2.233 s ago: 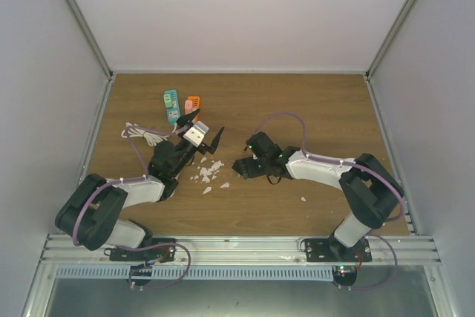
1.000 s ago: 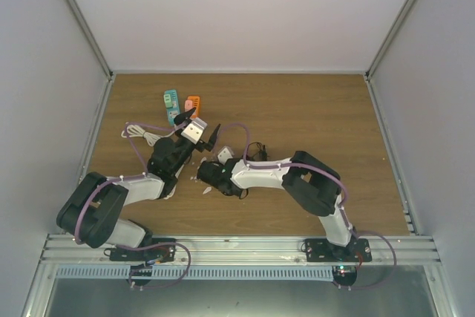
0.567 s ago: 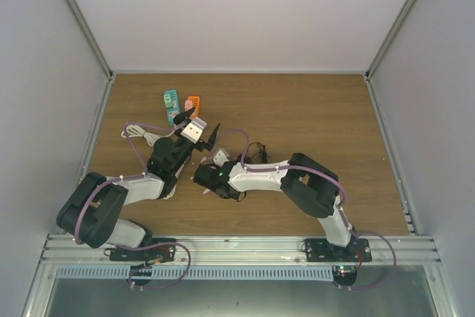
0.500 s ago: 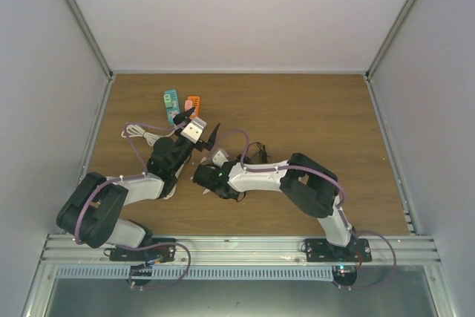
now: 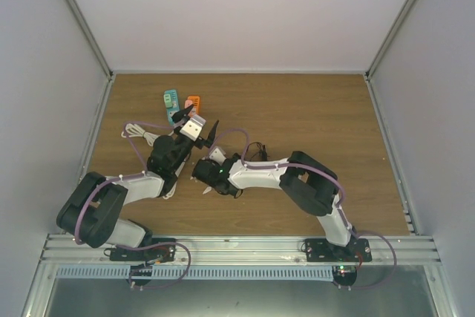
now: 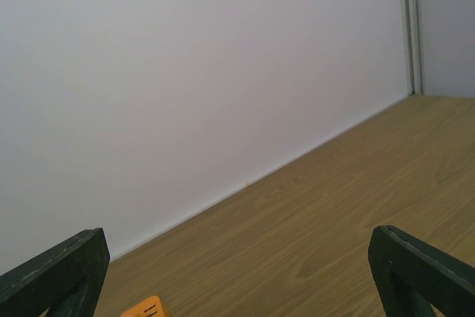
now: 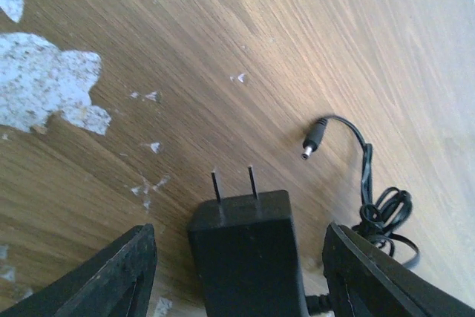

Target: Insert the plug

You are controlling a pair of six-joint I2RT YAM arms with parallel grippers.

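The black power adapter (image 7: 243,257), lying flat on the counter (image 7: 297,20), is straddled by the parted, non-touching jaws of the right gripper (image 7: 237,231), seemingly for a side pinch, while the left gripper (image 6: 236,239) is held wide open and empty.

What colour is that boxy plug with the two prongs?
The boxy two-pronged plug is black, clearest in the right wrist view.

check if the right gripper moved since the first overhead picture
Yes. The right gripper swung left, from well right of the orange block to nearly in line with it.
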